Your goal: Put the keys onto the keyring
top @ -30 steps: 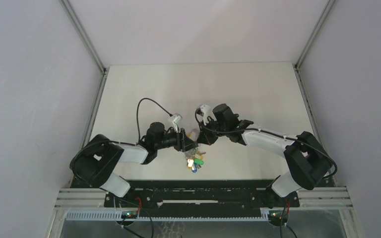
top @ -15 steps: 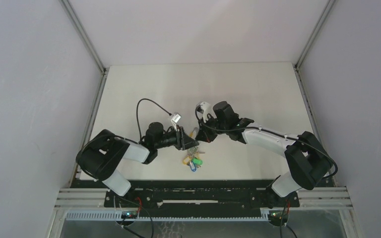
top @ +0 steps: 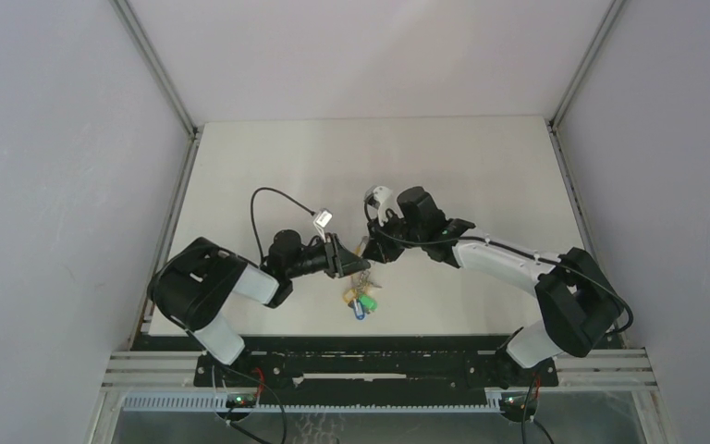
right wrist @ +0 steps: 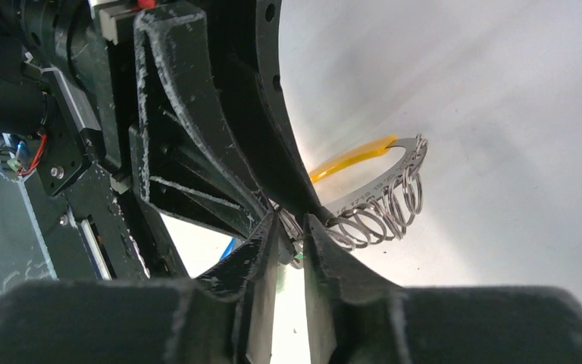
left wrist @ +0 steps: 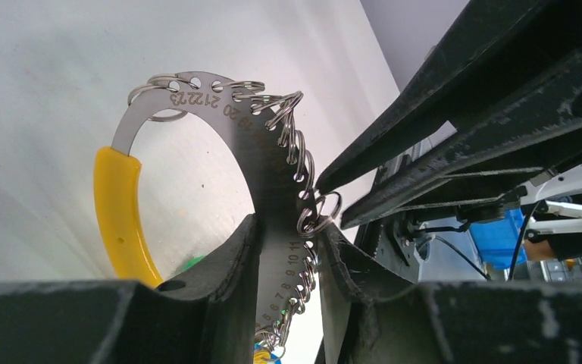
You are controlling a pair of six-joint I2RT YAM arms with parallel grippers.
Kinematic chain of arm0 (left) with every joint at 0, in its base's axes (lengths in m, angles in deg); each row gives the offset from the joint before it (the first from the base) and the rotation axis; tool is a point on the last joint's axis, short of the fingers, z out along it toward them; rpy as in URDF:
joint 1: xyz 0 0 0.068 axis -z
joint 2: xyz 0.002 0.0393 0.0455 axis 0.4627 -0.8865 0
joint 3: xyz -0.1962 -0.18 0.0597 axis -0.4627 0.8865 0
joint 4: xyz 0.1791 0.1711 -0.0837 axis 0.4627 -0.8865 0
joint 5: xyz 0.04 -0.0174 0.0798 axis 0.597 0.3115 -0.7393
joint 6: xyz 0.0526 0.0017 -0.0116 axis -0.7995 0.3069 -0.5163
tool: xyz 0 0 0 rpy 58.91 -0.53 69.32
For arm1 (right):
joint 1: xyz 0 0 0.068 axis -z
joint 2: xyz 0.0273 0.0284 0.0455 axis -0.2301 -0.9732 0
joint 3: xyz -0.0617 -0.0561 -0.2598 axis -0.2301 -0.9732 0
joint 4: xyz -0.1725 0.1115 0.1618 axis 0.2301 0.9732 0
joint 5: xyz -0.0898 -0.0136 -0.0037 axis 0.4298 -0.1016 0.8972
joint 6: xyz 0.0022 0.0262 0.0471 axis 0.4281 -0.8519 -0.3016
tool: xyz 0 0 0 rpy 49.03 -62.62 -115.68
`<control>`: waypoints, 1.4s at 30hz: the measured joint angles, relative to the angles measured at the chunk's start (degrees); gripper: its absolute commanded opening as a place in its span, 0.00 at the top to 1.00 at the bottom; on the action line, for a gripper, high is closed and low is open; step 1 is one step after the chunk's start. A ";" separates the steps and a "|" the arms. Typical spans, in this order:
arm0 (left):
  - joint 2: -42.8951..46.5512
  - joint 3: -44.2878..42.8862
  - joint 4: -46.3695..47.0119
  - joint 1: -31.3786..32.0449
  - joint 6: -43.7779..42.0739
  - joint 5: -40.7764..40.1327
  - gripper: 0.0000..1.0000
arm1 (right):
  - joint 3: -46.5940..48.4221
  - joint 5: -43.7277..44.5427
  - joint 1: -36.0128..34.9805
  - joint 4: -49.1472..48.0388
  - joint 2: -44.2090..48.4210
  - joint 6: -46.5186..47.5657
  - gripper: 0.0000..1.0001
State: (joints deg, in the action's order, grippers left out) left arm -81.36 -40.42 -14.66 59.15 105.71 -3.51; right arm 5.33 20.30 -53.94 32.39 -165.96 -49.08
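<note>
The keyring (left wrist: 265, 182) is a flat numbered silver arc with a yellow grip (left wrist: 121, 205), lined with small split rings. My left gripper (left wrist: 288, 227) is shut on the arc near numbers 9 to 11 and holds it above the table. My right gripper (right wrist: 292, 224) meets it from the right, its jaws nearly closed on one small split ring (left wrist: 322, 214). The arc also shows in the right wrist view (right wrist: 371, 199). The keys (top: 361, 301), with green, yellow and blue heads, bunch just below both grippers (top: 359, 257) in the top view.
The white table (top: 462, 166) has grey walls on three sides. A black rail (top: 379, 356) runs along the near edge by the arm bases. The left wrist's cable (top: 268, 199) loops above the left arm.
Both grippers have shifted slightly up with the keyring. The left arm's elbow has swung right. The key bunch has moved a little with them.
</note>
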 measured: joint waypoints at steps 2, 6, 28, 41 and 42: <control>-0.17 0.26 1.31 -0.35 1.40 -0.07 0.87 | 0.00 0.61 -0.17 0.31 1.01 0.02 0.73; -1.46 0.81 5.33 -1.46 5.03 -0.20 0.89 | -0.02 2.36 -0.66 0.85 4.52 0.55 0.68; -5.05 3.43 14.93 -4.57 16.59 -2.62 0.91 | -12.79 16.15 -9.03 -12.94 6.27 9.14 0.55; -5.05 3.74 14.93 -5.29 18.12 -3.56 0.91 | -13.33 20.20 -10.05 -19.47 2.64 10.14 0.55; -5.05 3.74 14.91 -5.33 18.12 -3.72 0.91 | -13.33 20.35 -10.08 -19.78 2.47 10.16 0.55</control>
State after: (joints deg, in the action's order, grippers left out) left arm -86.41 -36.68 0.24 53.82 123.83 -7.23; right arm -8.00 40.65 -64.02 12.61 -163.49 -38.92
